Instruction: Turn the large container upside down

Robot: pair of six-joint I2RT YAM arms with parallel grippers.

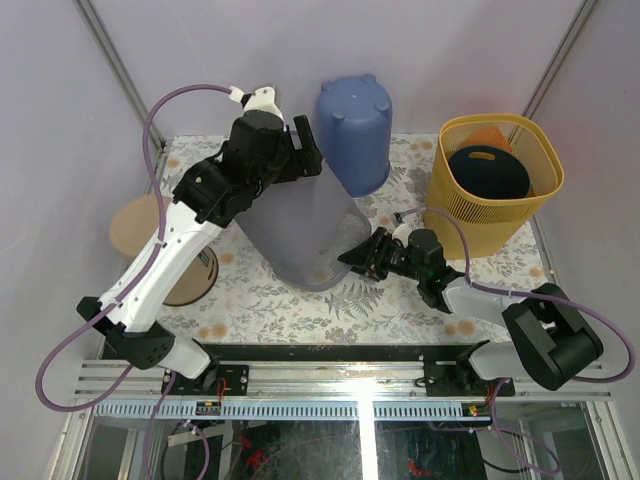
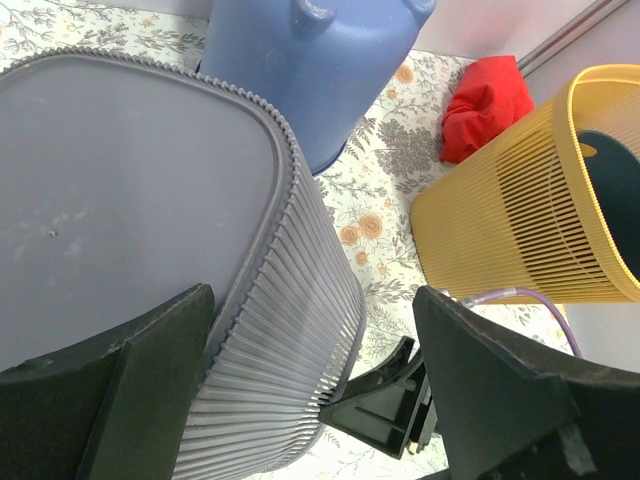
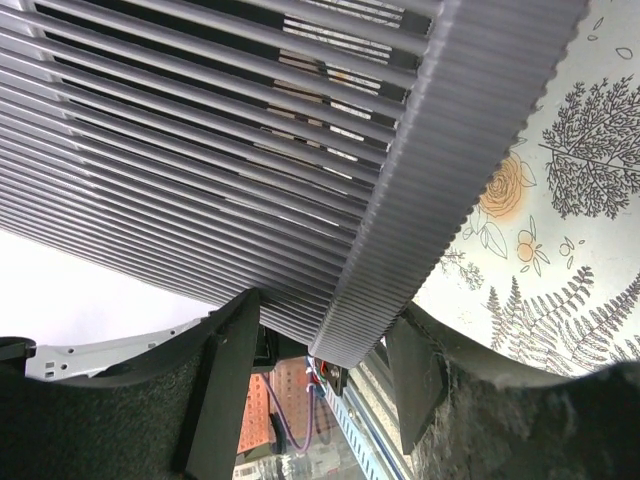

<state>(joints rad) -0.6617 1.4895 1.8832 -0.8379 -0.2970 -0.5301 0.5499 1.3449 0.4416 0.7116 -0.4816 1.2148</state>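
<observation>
Grey slatted container (image 1: 300,240) tipped partway over, not yet inverted; rim (image 3: 400,200) clamped in right gripper (image 3: 320,340); left gripper (image 2: 315,300) splayed wide, grasping nothing.

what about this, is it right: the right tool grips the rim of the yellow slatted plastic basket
No: the right tool grips the rim of the grey slatted plastic basket, not the yellow slatted plastic basket, as the right wrist view shows.
</observation>
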